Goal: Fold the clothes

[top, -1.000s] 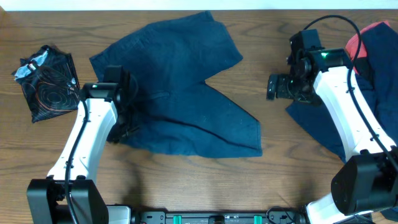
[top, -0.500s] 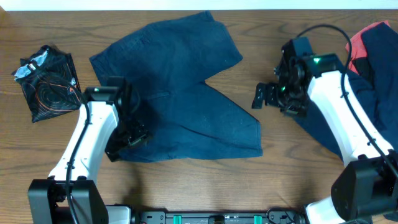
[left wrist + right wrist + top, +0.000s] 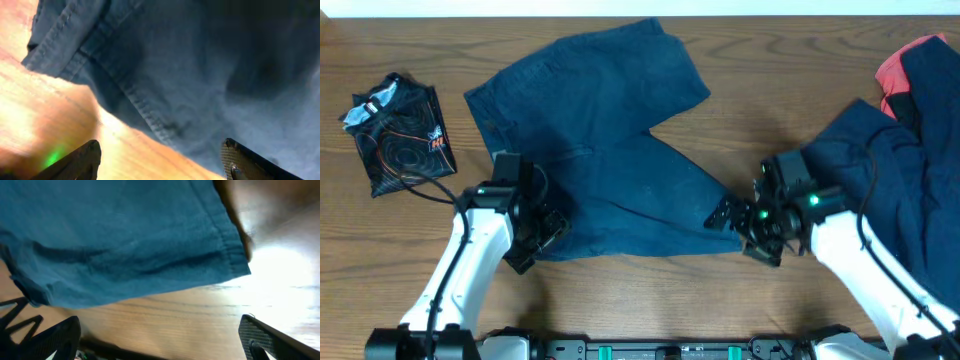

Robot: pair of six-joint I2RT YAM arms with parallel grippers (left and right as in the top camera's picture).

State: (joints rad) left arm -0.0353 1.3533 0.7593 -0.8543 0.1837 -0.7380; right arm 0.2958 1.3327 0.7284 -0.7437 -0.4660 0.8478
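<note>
Dark navy denim-like shorts (image 3: 610,150) lie spread flat mid-table, legs pointing right. My left gripper (image 3: 542,232) is open at the shorts' lower left hem; the left wrist view shows the stitched hem (image 3: 145,107) just ahead of the fingers (image 3: 160,160). My right gripper (image 3: 728,218) is open at the lower right leg corner; the right wrist view shows that hem corner (image 3: 235,262) above bare wood between the fingers (image 3: 160,340). A small black line-printed garment (image 3: 398,130) lies folded at far left. A navy pile (image 3: 900,190) with a red piece (image 3: 898,68) sits at right.
The wooden table (image 3: 640,290) runs to a pale edge at the back. The right arm lies over the navy pile's lower part. Bare wood shows between the shorts and the pile and along the front edge.
Both arms have come down and toward the front. The left gripper slid to the shorts' lower left hem; the right gripper moved from upper right down-left to the leg corner.
</note>
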